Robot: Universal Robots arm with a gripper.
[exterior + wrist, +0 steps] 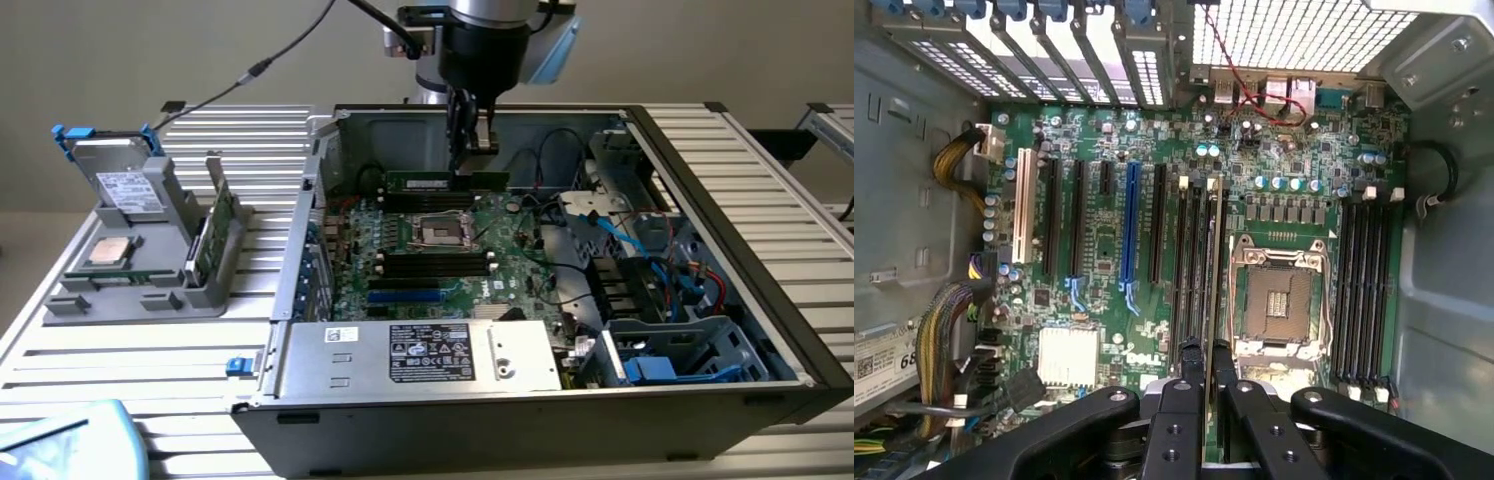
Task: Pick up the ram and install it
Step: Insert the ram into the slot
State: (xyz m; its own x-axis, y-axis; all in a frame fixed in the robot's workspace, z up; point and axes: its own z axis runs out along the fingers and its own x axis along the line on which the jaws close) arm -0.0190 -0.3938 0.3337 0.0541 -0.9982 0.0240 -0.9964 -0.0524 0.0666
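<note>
Claw point(470, 158) hangs straight down into the open computer case point(467, 430), pinching the ram point(447, 183) by the middle of its top edge. The jaws are pressed onto the two flat faces of the stick, not spread. The ram is held on edge with its long side level, so the contact edge faces down toward the motherboard point(494, 270), the attitude a slot needs. From the wrist camera the ram point(1213, 260) reads as a thin line running away from the claw point(1206, 380). This fits a mid-length grip, balanced, with little reason for either end to dip. Position: over the bank of memory slots point(1192, 270) just beside the empty processor socket point(1279, 300), on the side toward the long card slots. The second bank point(1364, 290) lies across the socket, apparently unfilled. The stick looks parallel with the slots. Its lower edge hangs well above the slots. Judgement: alignment stage, ram not yet seated. On the surface point(134, 350), at the exterior view's left, a grey holder point(80, 300) carries a silver chip point(110, 252) and an upright green card point(214, 235), both well apart from the work.
</note>
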